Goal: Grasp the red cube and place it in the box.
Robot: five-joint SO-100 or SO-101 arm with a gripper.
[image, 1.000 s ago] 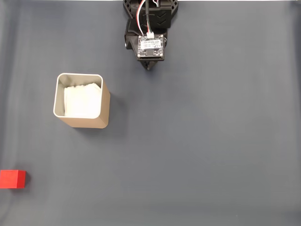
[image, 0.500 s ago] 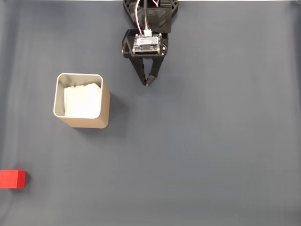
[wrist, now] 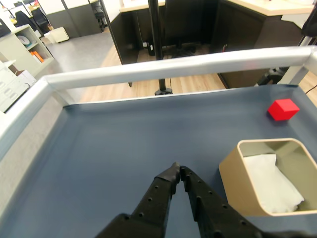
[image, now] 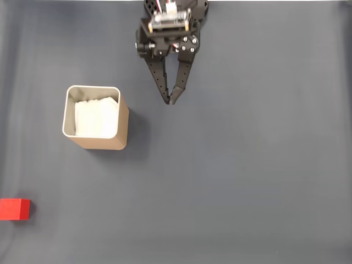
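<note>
- Since half a second earlier, my arm had pitched further out over the table in the fixed view, so more of both black fingers showed below the wrist board, while the tips stayed at about the same spot.
- I saw the gripper (image: 171,101) hanging over bare mat, its two fingers meeting in a V with the tips touching; the jaws were clenched on nothing.
- From the wrist view, the gripper (wrist: 177,170) pointed toward twelve o'clock, tips pressed together above the dark blue table (wrist: 114,148).
- I found the box (image: 94,116) at about eight o'clock from the fingertips in the fixed view, near but apart from them, standing upright with its white lining showing.
- From the wrist view, the box (wrist: 237,178) sat at roughly three o'clock from the tips.
- I located the red cube (image: 15,209) at the far left edge of the fixed view, at seven o'clock from the box and well apart from it, resting on the mat.
- From the wrist view, the red cube (wrist: 283,109) lay at two o'clock, beyond the box.
</note>
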